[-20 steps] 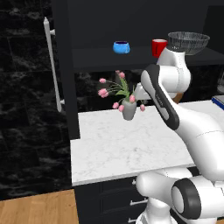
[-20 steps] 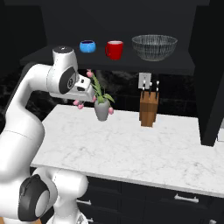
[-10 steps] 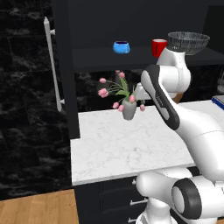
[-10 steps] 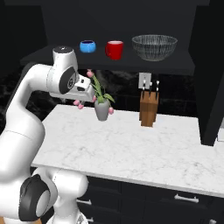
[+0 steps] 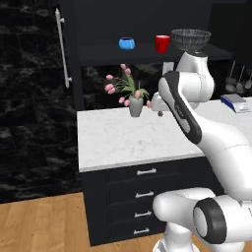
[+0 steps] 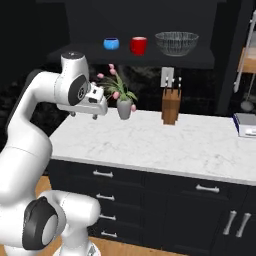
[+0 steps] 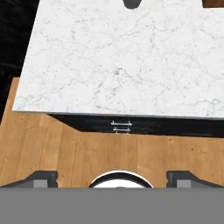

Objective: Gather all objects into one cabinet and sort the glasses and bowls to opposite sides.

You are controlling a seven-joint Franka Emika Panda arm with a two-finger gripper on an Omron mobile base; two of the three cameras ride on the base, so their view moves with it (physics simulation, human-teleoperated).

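Taking the red mug [image 5: 162, 43] as your landmark on the cabinet [image 5: 147, 51] shelf: the squat blue cup [image 5: 127, 43] is sitting to its left, the wide grey bowl [image 5: 190, 39] to its right, all three apart. You are holding the gripper [image 7: 112, 177] over the floor in front of the counter, jaws spread wide and holding nothing. Judging by looks, the cups are light, stiff and slick, so you would be pinching a rim wall. The bowl is looking fragile and too broad to span, so take its rim edge.
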